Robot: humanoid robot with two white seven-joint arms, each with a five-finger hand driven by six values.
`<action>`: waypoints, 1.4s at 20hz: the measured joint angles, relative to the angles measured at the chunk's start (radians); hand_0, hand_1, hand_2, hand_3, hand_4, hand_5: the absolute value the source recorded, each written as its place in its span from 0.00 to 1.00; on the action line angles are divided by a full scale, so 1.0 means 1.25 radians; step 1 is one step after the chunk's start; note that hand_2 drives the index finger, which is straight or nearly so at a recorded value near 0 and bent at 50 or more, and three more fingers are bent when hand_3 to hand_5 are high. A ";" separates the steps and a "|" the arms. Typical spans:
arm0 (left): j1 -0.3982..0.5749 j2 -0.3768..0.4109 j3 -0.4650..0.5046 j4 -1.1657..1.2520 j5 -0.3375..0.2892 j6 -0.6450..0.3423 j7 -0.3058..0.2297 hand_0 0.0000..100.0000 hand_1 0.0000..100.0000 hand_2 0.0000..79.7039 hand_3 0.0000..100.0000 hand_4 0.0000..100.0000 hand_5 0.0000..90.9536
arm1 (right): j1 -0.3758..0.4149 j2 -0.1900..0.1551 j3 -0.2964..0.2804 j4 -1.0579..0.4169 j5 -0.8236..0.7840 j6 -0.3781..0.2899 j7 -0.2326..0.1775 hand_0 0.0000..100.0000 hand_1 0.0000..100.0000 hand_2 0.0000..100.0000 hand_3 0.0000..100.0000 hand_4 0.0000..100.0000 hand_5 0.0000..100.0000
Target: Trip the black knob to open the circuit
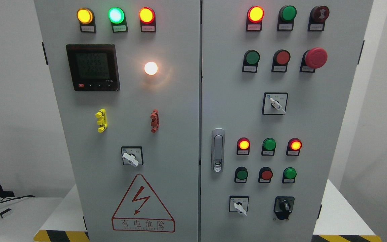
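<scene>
Filling the head view is a grey electrical cabinet (166,134) with two doors, and neither robot hand is showing anywhere, so their fingers cannot be told. The black knob (284,205) is sitting at the lower right of the right door, just right of a white selector switch (239,205) and below a green button (289,173). Lamps are glowing along the top, and a red mushroom button (315,57) is standing out at upper right.

Both arms out of camera view
</scene>
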 measured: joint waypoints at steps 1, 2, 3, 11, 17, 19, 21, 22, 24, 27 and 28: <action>0.000 0.000 0.000 0.000 0.000 0.000 0.000 0.12 0.39 0.00 0.00 0.00 0.00 | 0.021 0.000 0.002 -0.025 0.000 0.003 0.000 0.17 0.30 0.00 0.00 0.00 0.00; 0.000 0.000 0.000 0.000 0.000 0.000 0.000 0.12 0.39 0.00 0.00 0.00 0.00 | 0.043 0.000 0.003 -0.052 -0.002 0.006 0.001 0.16 0.30 0.00 0.00 0.00 0.00; 0.000 0.000 0.000 0.000 0.000 0.000 0.000 0.12 0.39 0.00 0.00 0.00 0.00 | 0.069 -0.001 0.005 -0.082 -0.009 0.007 0.007 0.16 0.31 0.00 0.00 0.00 0.00; 0.000 0.000 0.000 0.000 0.000 0.000 0.000 0.12 0.39 0.00 0.00 0.00 0.00 | 0.282 -0.055 0.011 -0.368 -0.102 -0.119 0.028 0.15 0.36 0.01 0.09 0.04 0.04; 0.000 0.000 0.000 0.000 0.000 0.000 0.000 0.12 0.39 0.00 0.00 0.00 0.00 | 0.447 -0.099 -0.007 -0.611 -0.196 -0.259 0.029 0.16 0.41 0.10 0.21 0.16 0.14; 0.000 0.000 0.000 0.000 0.000 0.000 0.000 0.12 0.39 0.00 0.00 0.00 0.00 | 0.500 -0.118 -0.025 -0.705 -0.244 -0.276 0.011 0.16 0.44 0.12 0.22 0.18 0.16; 0.000 0.000 0.000 0.000 0.000 0.000 0.000 0.12 0.39 0.00 0.00 0.00 0.00 | 0.534 -0.132 -0.048 -0.791 -0.280 -0.284 -0.013 0.15 0.46 0.16 0.29 0.26 0.22; 0.000 0.000 0.000 0.000 0.000 0.000 0.000 0.12 0.39 0.00 0.00 0.00 0.00 | 0.549 -0.141 -0.062 -0.833 -0.297 -0.287 -0.027 0.16 0.48 0.18 0.35 0.36 0.28; 0.000 0.000 0.000 0.000 0.000 0.000 0.000 0.12 0.39 0.00 0.00 0.00 0.00 | 0.569 -0.157 -0.089 -0.911 -0.334 -0.288 -0.051 0.16 0.49 0.20 0.42 0.44 0.33; 0.000 0.000 0.000 0.000 0.000 0.000 0.000 0.12 0.39 0.00 0.00 0.00 0.00 | 0.588 -0.181 -0.130 -1.019 -0.381 -0.289 -0.090 0.17 0.53 0.21 0.66 0.62 0.57; 0.000 0.000 0.000 0.000 0.000 0.000 0.000 0.12 0.39 0.00 0.00 0.00 0.00 | 0.589 -0.189 -0.143 -1.050 -0.392 -0.289 -0.099 0.18 0.54 0.22 0.76 0.67 0.67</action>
